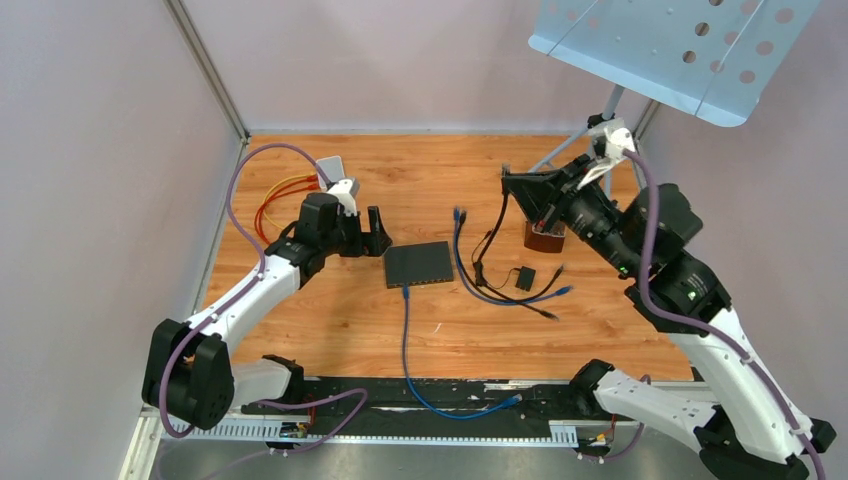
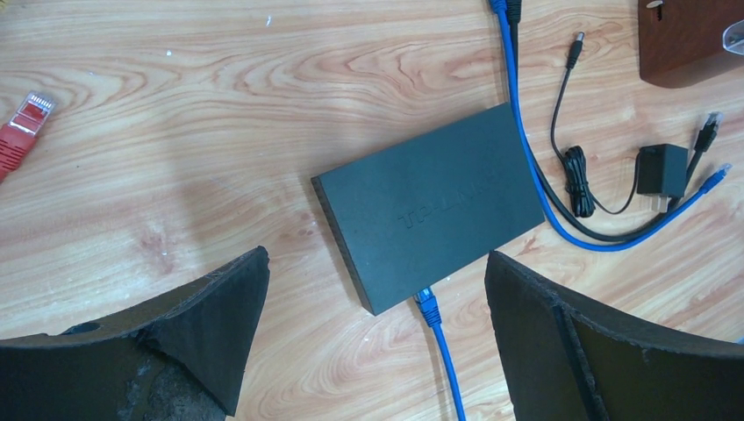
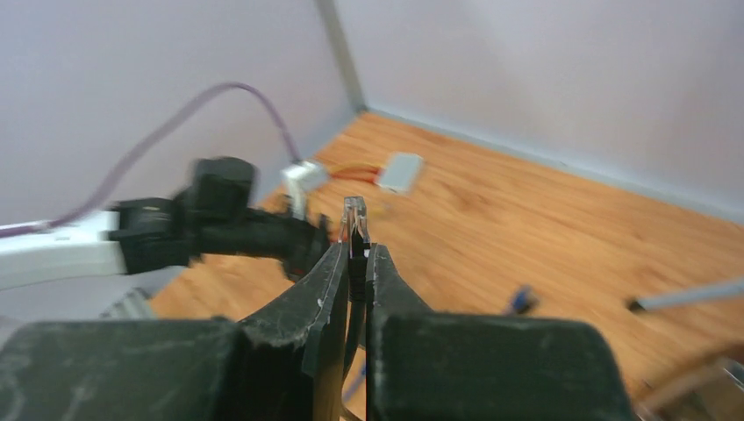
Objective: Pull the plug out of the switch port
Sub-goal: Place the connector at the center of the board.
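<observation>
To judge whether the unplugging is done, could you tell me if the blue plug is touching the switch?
Touching: the left wrist view shows the blue plug seated in the edge of the switch, no gap.

Bright, even, diffuse light; faint shadows. Left wrist view: switch [image 2: 430, 197] sharp. Right wrist view: background blurred.

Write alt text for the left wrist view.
A black network switch lies on the wooden table with one blue cable plugged into its near edge. The open left tool frames it from below. To its right lie loose cables and a power adapter; a red plug sits far left.
</observation>
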Action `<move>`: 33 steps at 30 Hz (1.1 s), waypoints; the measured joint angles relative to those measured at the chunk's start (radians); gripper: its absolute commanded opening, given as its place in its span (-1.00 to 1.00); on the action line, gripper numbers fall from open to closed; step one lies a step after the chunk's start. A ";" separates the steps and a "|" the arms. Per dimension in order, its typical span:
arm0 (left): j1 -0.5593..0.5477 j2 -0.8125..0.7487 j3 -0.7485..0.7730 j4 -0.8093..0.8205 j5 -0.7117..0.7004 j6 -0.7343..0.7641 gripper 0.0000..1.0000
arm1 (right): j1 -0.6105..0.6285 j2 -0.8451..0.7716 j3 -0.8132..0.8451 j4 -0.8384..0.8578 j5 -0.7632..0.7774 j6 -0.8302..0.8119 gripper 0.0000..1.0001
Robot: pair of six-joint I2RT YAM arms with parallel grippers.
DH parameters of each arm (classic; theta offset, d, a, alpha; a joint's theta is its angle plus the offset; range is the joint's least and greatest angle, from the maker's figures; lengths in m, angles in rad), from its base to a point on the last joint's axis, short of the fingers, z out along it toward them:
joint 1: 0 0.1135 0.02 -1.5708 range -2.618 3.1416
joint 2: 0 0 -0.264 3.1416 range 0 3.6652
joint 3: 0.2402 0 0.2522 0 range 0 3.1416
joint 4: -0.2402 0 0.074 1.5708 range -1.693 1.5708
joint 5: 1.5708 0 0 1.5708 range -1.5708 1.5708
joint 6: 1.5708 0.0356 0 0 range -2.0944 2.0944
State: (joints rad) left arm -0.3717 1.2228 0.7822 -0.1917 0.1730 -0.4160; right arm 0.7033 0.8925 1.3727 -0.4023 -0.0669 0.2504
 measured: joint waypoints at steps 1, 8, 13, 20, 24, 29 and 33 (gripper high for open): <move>0.000 0.000 0.000 -0.001 0.000 0.000 1.00 | 0.000 0.009 0.002 -0.032 0.042 -0.018 -1.00; 0.000 0.000 0.000 -0.013 -0.010 0.000 1.00 | -0.023 0.058 -0.044 -0.218 0.279 -0.138 -1.00; 0.000 0.011 0.000 -0.013 0.000 -0.002 1.00 | -0.151 0.141 -0.089 -0.218 0.167 -0.159 -1.00; 0.000 0.013 0.000 -0.026 0.005 -0.002 1.00 | -0.337 0.475 -0.130 -0.117 -0.207 -0.097 -1.00; 0.000 0.013 0.000 -0.035 0.004 -0.002 1.00 | -0.375 0.658 -0.100 -0.081 -0.378 -0.016 -1.00; 0.000 0.007 0.000 -0.049 0.004 -0.002 1.00 | -0.406 0.778 -0.063 0.017 -0.484 0.120 -1.00; 0.000 0.005 0.000 -0.053 0.005 -0.002 1.00 | -0.435 0.861 -0.016 0.090 -0.526 0.209 -1.00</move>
State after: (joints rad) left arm -0.3717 1.2282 0.7822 -0.2451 0.1780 -0.4175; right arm 0.2680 1.7538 1.3571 -0.3126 -0.5930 0.4599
